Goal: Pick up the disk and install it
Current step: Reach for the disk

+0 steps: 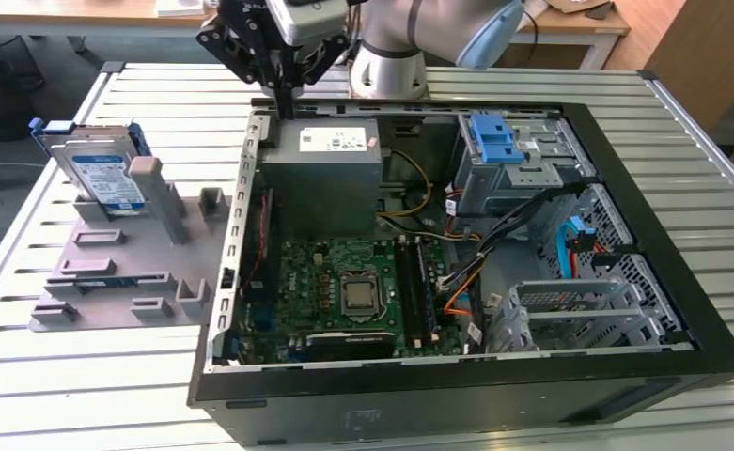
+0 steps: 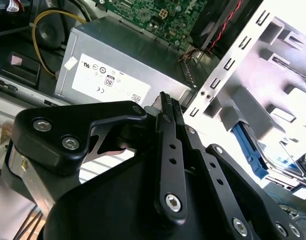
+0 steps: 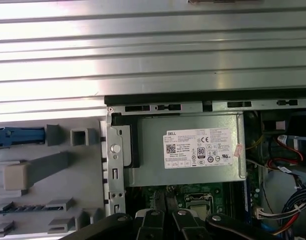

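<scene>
In the exterior view, the disk (image 1: pixel 101 174), silver with a blue-and-white label and blue rails, stands on edge in a grey holder (image 1: pixel 116 293) on the slatted counter (image 1: pixel 40 395), beside the open computer case (image 1: pixel 467 404). The pincer (image 1: pixel 288 111) hangs over the case's far rim, well apart from the disk, narrow and empty. In the second wrist view, the pincer's (image 2: pixel 166 97) tips meet above a grey box (image 2: pixel 123 65). In the first wrist view, a blue strip (image 3: pixel 18 135) is perhaps the disk's rail.

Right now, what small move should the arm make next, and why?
Probably slide the end effector toward the exterior view's left, over the disk. It hangs shut and empty over the case beside the power supply, while the disk stands upright in the grey stand outside.
</scene>
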Controlling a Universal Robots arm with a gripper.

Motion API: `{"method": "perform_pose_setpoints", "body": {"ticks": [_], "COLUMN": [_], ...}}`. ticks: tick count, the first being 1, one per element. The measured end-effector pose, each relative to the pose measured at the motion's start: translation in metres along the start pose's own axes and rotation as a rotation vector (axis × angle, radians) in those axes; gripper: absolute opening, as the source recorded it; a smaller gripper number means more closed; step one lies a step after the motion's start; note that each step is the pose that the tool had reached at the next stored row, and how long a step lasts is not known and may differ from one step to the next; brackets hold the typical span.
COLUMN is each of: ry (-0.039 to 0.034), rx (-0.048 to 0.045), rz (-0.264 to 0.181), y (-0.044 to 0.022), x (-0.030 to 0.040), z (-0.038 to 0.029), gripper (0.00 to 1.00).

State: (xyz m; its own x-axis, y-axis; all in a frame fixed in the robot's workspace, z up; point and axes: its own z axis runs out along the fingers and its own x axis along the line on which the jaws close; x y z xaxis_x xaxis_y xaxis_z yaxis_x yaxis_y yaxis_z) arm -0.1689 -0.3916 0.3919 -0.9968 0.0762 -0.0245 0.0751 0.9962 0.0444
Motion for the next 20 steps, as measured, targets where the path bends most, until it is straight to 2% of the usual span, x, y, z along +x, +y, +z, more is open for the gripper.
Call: {"method": "perform_pose_setpoints", "body": {"ticks": [12,20], "ry": [0.0,0.0003], "rx": [0.0,0.0], "rz": [0.0,0.0], "y": [0.0016,0.0016], "x": [0.0089,0.0096], "z": [0.0004,0.0005], "gripper": [0.15,0.15]}}
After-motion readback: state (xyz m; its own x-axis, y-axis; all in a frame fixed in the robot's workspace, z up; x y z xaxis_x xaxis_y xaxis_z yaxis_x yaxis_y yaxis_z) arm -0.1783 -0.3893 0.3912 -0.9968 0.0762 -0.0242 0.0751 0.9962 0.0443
